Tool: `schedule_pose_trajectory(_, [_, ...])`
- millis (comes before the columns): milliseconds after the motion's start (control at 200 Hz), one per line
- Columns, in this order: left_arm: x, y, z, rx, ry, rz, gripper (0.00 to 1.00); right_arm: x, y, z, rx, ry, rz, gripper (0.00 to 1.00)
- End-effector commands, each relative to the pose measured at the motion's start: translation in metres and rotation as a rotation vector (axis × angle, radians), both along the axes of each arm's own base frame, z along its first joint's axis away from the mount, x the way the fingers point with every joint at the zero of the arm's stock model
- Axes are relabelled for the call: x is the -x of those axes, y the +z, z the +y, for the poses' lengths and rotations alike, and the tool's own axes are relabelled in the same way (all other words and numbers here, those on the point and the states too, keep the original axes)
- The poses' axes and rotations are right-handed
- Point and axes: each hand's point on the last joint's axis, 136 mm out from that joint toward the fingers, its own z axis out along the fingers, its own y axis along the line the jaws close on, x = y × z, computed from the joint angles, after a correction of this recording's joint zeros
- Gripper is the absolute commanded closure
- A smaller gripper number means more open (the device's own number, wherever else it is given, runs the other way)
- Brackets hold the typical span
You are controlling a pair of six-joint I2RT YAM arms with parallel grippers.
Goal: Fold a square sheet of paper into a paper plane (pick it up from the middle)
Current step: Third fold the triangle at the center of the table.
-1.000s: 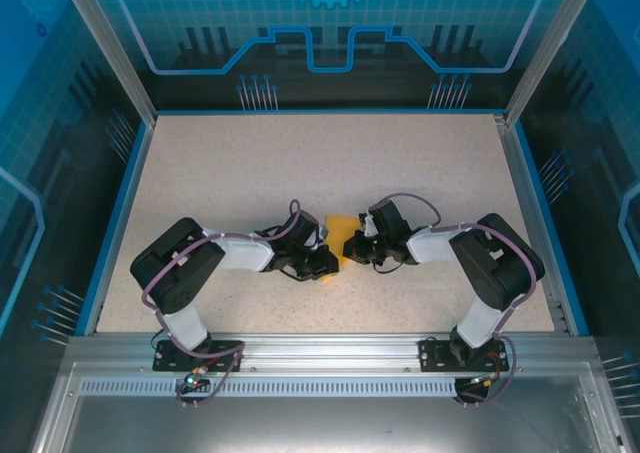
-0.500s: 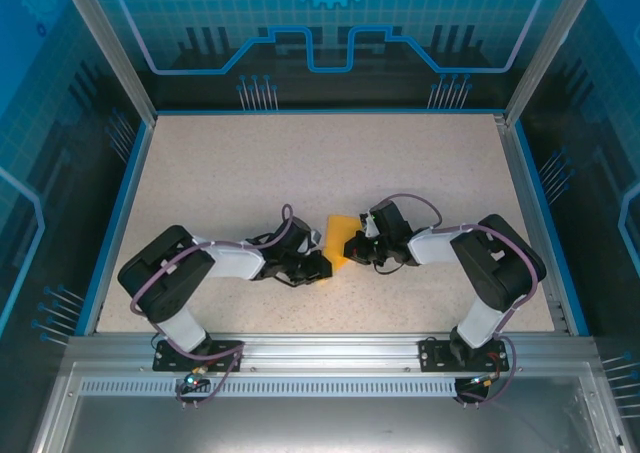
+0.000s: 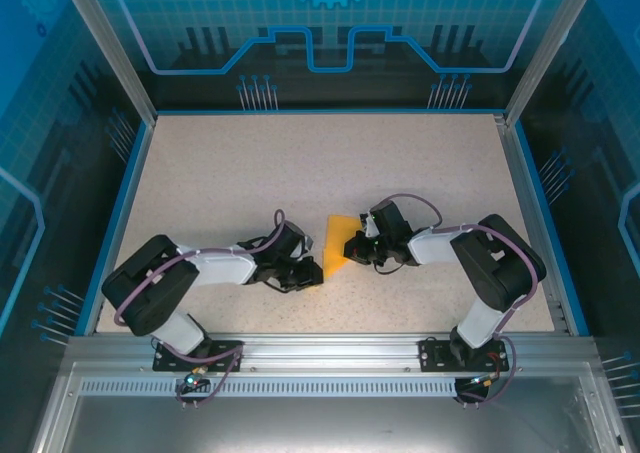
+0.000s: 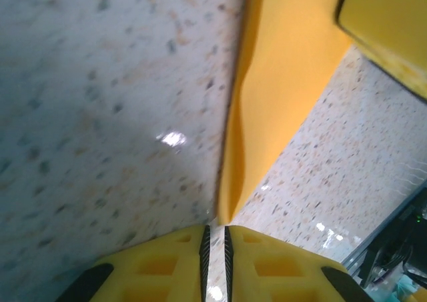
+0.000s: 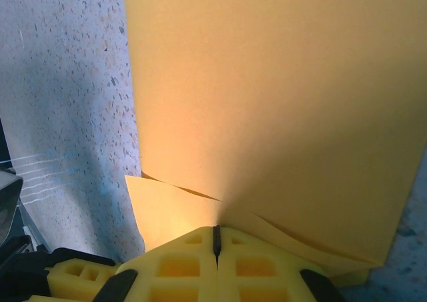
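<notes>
overhead plus wrist close-ups, shared paper (image 3: pixel 338 241)

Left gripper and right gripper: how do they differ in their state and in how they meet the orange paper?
The right gripper is fully shut, while the left gripper shows a thin gap between its fingers. The right gripper clamps the folded orange paper at an edge; the left gripper meets a pointed corner of it, and whether it pinches that corner is unclear. Both have yellow fingers and sit low over the speckled table, facing each other.
</notes>
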Motion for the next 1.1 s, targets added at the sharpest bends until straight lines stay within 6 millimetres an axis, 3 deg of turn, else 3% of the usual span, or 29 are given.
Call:
schedule_pose_trajectory(0, [0.007, 0.007, 0.014, -0.055, -0.015, -0.013, 0.81, -0.002, 0.001, -0.007, 0.014, -0.007, -0.003, 1.00])
schedule_pose_trajectory(185, [-0.021, 0.046, 0.009, -0.075, -0.019, -0.155, 0.78, -0.007, 0.021, -0.002, -0.010, 0.008, -0.042, 0.98])
schedule_pose_trajectory(325, [-0.046, 0.059, -0.004, -0.087, -0.029, -0.213, 0.78, -0.010, 0.033, -0.002, -0.010, 0.014, -0.069, 0.96])
schedule_pose_trajectory(445, [-0.060, 0.059, -0.019, -0.084, -0.048, -0.214, 0.81, -0.009, 0.042, -0.009, 0.012, 0.002, -0.097, 0.94])
schedule_pose_trajectory(710, [-0.076, 0.040, -0.025, -0.149, -0.051, -0.194, 0.82, 0.001, 0.044, -0.047, 0.092, -0.074, -0.116, 0.86])
schedule_pose_trajectory(1095, [-0.079, 0.024, -0.024, -0.182, -0.055, -0.177, 0.83, 0.010, 0.039, -0.053, 0.089, -0.073, -0.100, 0.77])
